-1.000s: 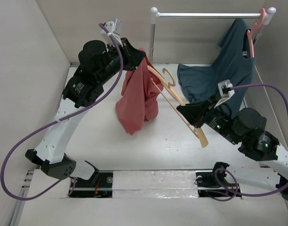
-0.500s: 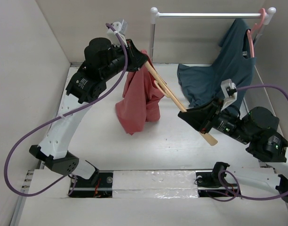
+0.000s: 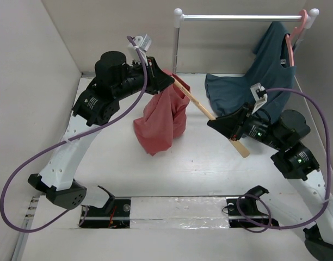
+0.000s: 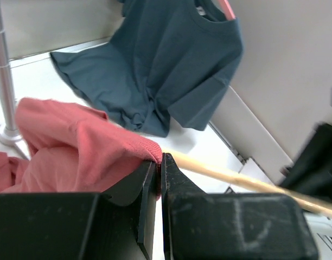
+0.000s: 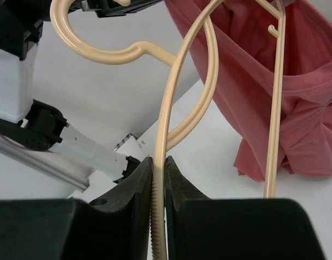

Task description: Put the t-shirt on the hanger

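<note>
Maybe halfway, I'd say: right pincer is clamped on the hanger, whose far end looks tucked into the t-shirt just beyond. Left pincer pinches a hemmed edge. Near arm's bare, not dressed yet.

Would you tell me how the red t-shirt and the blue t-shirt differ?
The red t-shirt is bunched, pinched in the left gripper; the blue t-shirt hangs from a pink hanger on the rail. The wooden hanger reaches into the red t-shirt, not the blue one. Both hang from above.
</note>
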